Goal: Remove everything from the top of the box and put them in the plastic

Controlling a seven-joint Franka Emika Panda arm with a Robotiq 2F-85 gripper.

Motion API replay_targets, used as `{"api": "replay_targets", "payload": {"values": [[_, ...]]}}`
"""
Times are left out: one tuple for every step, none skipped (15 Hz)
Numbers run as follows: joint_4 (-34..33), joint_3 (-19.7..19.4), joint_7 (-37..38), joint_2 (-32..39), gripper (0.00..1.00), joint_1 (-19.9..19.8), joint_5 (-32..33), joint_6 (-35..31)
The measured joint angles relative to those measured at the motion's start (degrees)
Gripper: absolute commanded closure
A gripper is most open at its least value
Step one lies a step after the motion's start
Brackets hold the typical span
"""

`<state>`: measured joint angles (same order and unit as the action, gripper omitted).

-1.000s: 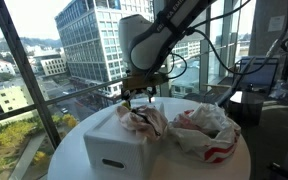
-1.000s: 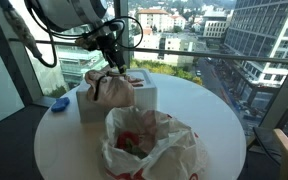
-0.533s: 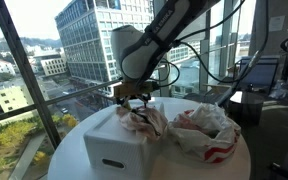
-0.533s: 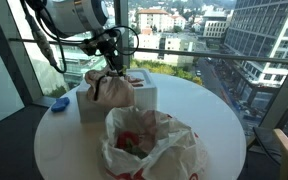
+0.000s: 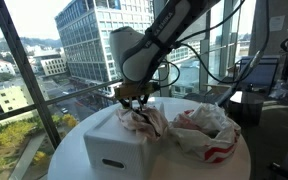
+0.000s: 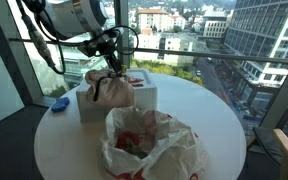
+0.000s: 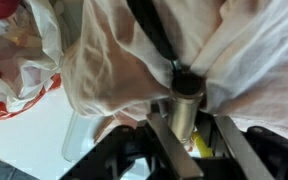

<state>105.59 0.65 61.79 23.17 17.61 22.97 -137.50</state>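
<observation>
The white box (image 5: 106, 148) (image 6: 145, 96) stands on a round white table, with pale crinkled wrapper wads (image 5: 144, 122) (image 6: 108, 88) heaped on top. Beside it lies the plastic (image 5: 210, 131) (image 6: 150, 146), a wrinkled white bag with red print, its mouth open. My gripper (image 5: 132, 103) (image 6: 114, 68) is down on the wads. In the wrist view my gripper (image 7: 189, 135) straddles a shiny metal cylinder (image 7: 187, 105) among pale wrapper (image 7: 114, 60). One finger (image 7: 172, 156) lies against the cylinder, while a narrow gap remains on the other side. The plastic (image 7: 14, 62) shows at the left edge.
The table (image 6: 227, 122) (image 5: 68, 152) stands against floor-to-ceiling windows with a railing. A small blue object (image 6: 57, 102) lies by the box at the table's edge. A desk with screens (image 5: 260, 76) stands behind the table.
The arm lowered my gripper a little onto the wads on the box over the last second. It is still moving.
</observation>
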Motion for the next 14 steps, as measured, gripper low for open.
{"api": "replay_targets", "payload": {"values": [[0.00, -0.42, 0.00, 0.00, 0.90, -0.01, 0.41, 0.00], [0.00, -0.77, 0.00, -0.04, 0.85, -0.02, 0.50, 0.00], [0.01, -0.93, -0.01, -0.16, 0.85, -0.07, 0.51, 0.00], [0.02, -0.94, -0.02, -0.45, 0.85, -0.16, 0.44, 0.00], [0.05, -0.93, -0.02, -0.92, 0.85, -0.18, 0.27, 0.02], [0.08, -0.86, -0.05, -1.55, 0.85, -0.20, -0.14, 0.11], [0.13, -0.78, -0.08, -2.48, 0.85, -0.23, -0.53, 0.34], [0.21, -0.71, -0.30, -3.69, 0.85, -0.28, -0.97, 1.09], [0.37, -0.70, -0.57, -5.12, 0.85, -0.37, -1.25, 1.99], [0.68, -0.72, -0.83, -6.80, 0.85, -0.59, -1.27, 3.22], [1.29, -0.76, -1.27, -8.74, 0.86, -1.01, -1.27, 4.65], [2.25, -0.79, -1.82, -10.93, 0.85, -1.63, -1.23, 6.23], [3.63, -0.84, -2.45, -13.35, 0.86, -2.45, -1.08, 7.84], [5.37, -0.87, -3.13, -15.84, 0.86, -3.44, -0.91, 9.17]]}}
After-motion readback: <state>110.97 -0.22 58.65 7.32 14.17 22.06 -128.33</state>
